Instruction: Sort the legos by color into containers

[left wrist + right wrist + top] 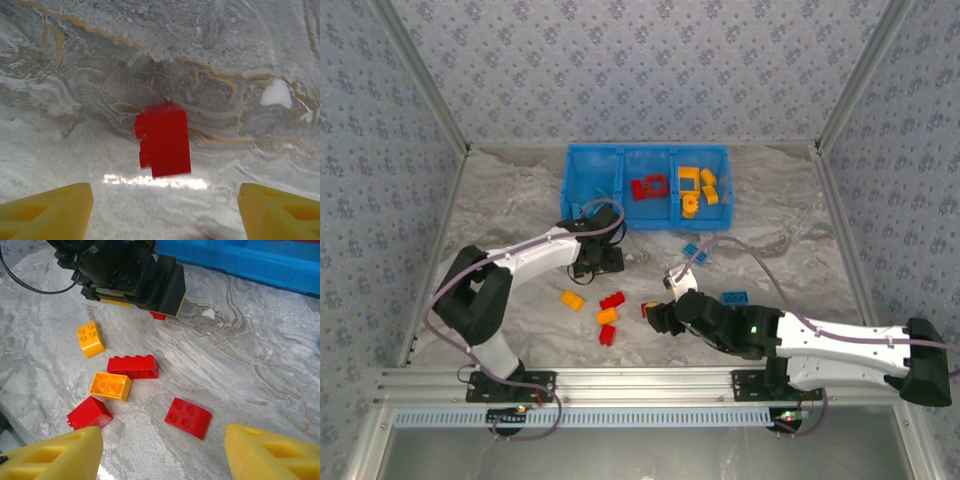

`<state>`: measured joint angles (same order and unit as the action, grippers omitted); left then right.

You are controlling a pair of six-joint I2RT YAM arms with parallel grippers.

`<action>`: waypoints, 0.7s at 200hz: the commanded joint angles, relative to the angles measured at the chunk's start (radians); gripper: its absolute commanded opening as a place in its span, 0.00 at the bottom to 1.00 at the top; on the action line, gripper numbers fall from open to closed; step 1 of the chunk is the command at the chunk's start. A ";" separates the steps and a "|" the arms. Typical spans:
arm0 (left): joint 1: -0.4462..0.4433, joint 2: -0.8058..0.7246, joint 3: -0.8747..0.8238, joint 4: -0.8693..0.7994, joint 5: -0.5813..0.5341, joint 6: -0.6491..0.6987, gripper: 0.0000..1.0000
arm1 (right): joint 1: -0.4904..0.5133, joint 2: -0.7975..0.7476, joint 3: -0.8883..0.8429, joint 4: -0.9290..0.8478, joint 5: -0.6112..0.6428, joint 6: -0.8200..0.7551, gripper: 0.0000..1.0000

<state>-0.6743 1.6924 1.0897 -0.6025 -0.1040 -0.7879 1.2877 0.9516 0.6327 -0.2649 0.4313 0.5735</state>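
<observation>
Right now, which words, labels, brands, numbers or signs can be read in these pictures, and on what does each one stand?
No text can be read anywhere.
Blue bin: plain walls, no label.
Red brick: plain faces, no mark.
Yellow-orange brick: studs too blurred to show any brand.
Wallpaper: repeated ornament only, no letters.

The blue bin [592, 175] takes up the middle of the counter's [500, 200] far edge, and the left arm [535, 250] lies across the way to its left compartment. Between the wide-spread fingers of the left gripper [165, 200] a red brick [164, 140] lies with bare counter all round it. Near the middle of the near edge, a cluster of bricks [132, 366] crowds the surface ahead of the right gripper [162, 445], with narrow gaps between them. The far left corner and the right edge are bare.
</observation>
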 commanded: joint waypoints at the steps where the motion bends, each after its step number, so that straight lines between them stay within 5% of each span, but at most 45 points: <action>1: 0.019 0.041 0.012 0.058 0.010 0.016 0.70 | 0.013 0.028 0.035 -0.016 0.069 0.048 0.67; 90: 0.031 0.079 0.022 0.089 -0.052 0.063 0.31 | 0.014 0.079 0.072 -0.020 0.060 0.048 0.67; 140: -0.065 0.005 0.202 -0.044 -0.068 0.117 0.26 | 0.002 0.022 0.241 -0.223 0.287 0.025 0.67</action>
<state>-0.6868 1.7641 1.1473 -0.5804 -0.1547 -0.7143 1.2945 1.0153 0.7513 -0.3611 0.5396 0.5983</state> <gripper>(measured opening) 0.278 0.665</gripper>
